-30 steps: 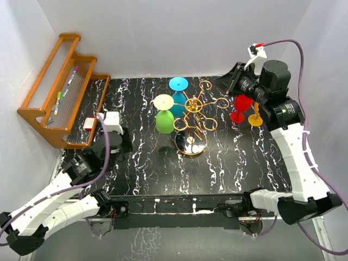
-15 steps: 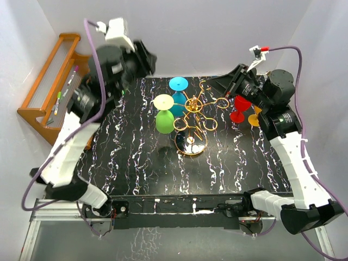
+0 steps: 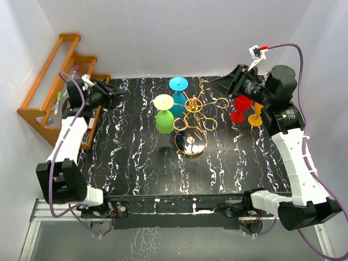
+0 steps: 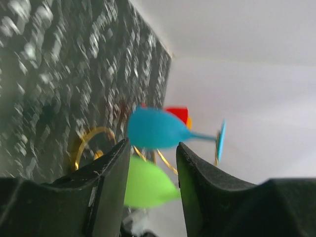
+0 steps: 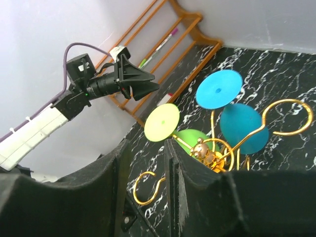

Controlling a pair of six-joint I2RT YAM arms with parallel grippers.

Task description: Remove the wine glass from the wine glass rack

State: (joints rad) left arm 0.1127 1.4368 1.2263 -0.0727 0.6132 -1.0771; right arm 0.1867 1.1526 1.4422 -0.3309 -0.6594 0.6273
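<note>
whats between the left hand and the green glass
Nothing stands there. In the top view, only bare black marbled table lies between the left hand and the green glass.

On the table [image 3: 136,168], wine glass rack [image 3: 191,142] bears glasses [image 3: 165,122] leftward; other glasses [image 3: 237,115] sit right

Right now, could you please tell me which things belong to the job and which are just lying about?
Job: wine glass rack; green glass and blue glass hanging on it.
Lying about: red glass and orange glass, off the rack; wooden shelf holding markers.
</note>
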